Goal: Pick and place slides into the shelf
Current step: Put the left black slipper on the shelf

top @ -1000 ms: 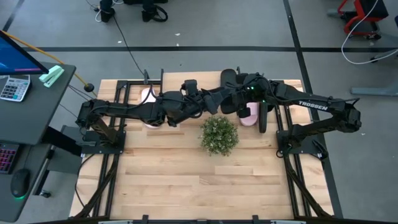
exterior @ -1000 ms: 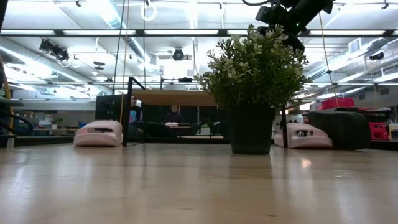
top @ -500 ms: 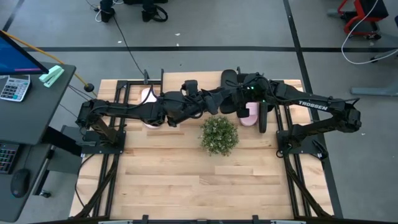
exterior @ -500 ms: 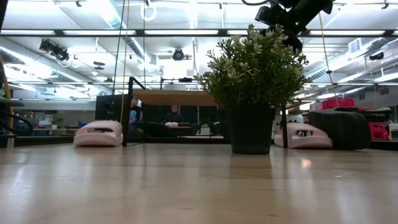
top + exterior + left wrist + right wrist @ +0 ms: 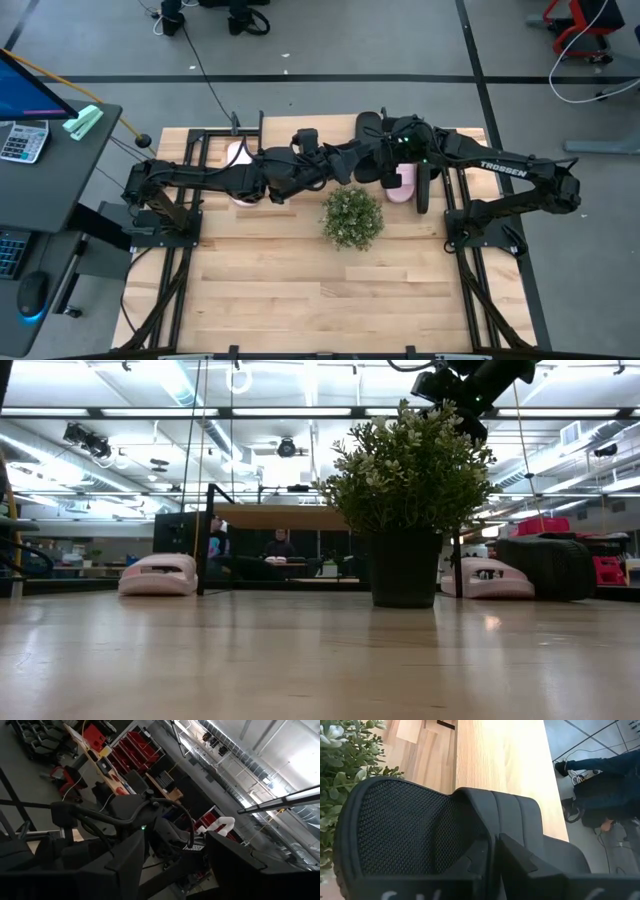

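— Step in hand?
— Placing. Right pincer [image 5: 492, 851] pinched on black slide [image 5: 410, 830] at shelf [image 5: 280, 517], far centre. Left pincer [image 5: 175, 870] wide, empty, just left.
— Next?
— Probably release, then lift clear of plant [image 5: 352, 216].

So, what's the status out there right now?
Right gripper shut on black slide, raised. Left gripper open, empty, alongside. Potted plant close by.

Overhead, table-level, two wrist views

"TROSSEN" in white letters along the right arm [image 5: 503, 170].
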